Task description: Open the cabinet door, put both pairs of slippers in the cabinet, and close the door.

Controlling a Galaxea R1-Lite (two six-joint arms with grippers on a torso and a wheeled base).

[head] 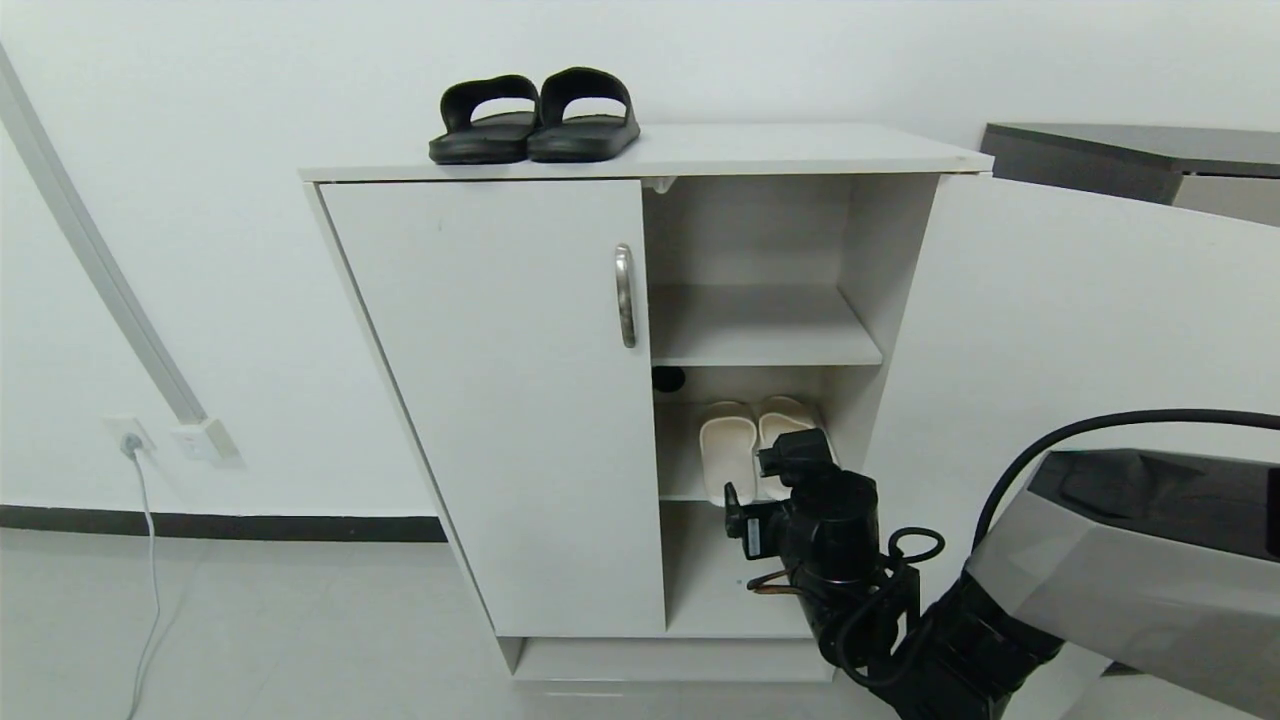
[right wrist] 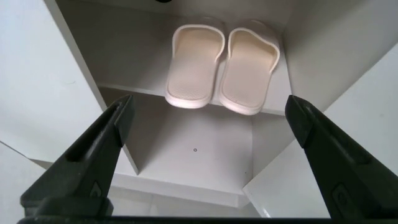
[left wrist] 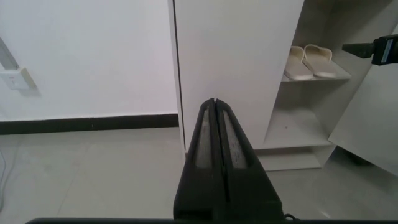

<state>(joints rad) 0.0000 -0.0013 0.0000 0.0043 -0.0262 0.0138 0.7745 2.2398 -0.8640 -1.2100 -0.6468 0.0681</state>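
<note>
The white cabinet (head: 480, 400) has its left door shut and its right door (head: 1050, 330) swung open. A pair of black slippers (head: 535, 120) rests on the cabinet top, towards its left end. A pair of white slippers (head: 755, 445) (right wrist: 221, 62) (left wrist: 311, 61) lies side by side on the middle shelf. My right gripper (head: 780, 490) (right wrist: 210, 106) is open just in front of that shelf, holding nothing, with the white slippers beyond its fingers. My left gripper (left wrist: 214, 102) is shut and holds nothing, low above the floor, facing the shut left door.
The upper shelf (head: 760, 325) and the bottom compartment (right wrist: 193, 149) hold nothing. A metal handle (head: 624, 295) is on the shut door. A wall socket (head: 205, 440) and a cable (head: 150, 560) are at the left. A grey unit (head: 1140, 155) stands at the back right.
</note>
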